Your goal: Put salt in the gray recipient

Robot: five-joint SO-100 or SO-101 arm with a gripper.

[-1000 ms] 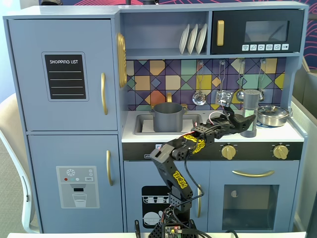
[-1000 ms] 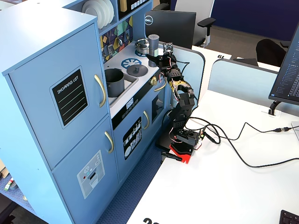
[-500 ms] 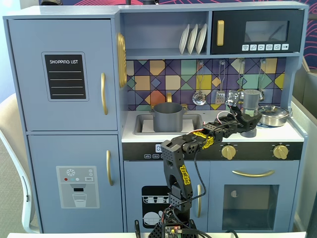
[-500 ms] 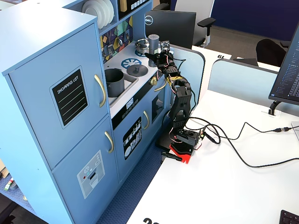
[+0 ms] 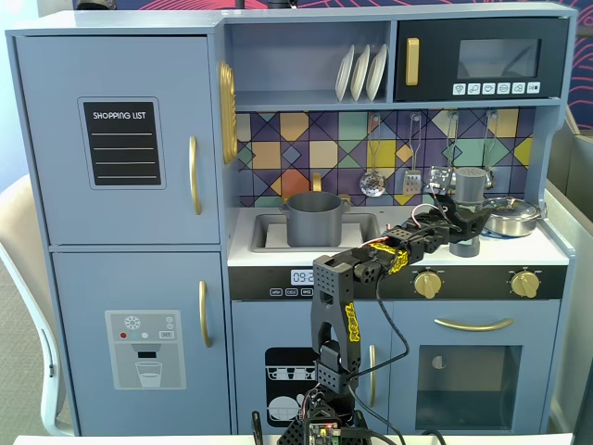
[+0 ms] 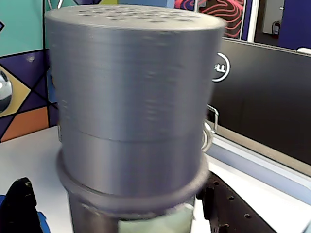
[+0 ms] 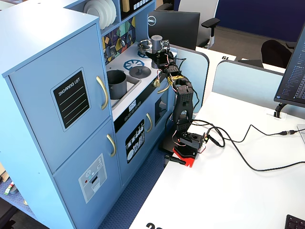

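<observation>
The salt (image 5: pixel 469 199), a tall dark-gray shaker with a wider cap, stands on the white counter at the right of the toy kitchen. In the wrist view it (image 6: pixel 131 87) fills the frame, blurred, with its pale green label at the bottom. My gripper (image 5: pixel 466 221) is open around its body. The left finger (image 6: pixel 19 204) is apart from it, with white counter showing between. The right finger (image 6: pixel 233 208) is close against it. The gray recipient (image 5: pixel 313 218), a matte pot, sits in the sink to the left, also seen in a fixed view (image 7: pixel 116 83).
A shiny steel pan (image 5: pixel 512 216) sits right behind the salt. Utensils (image 5: pixel 373 181) hang on the tiled back wall. A flat gray lid (image 7: pixel 140 71) lies on the counter between sink and salt. A dark monitor (image 7: pixel 174 26) stands behind the kitchen's side wall.
</observation>
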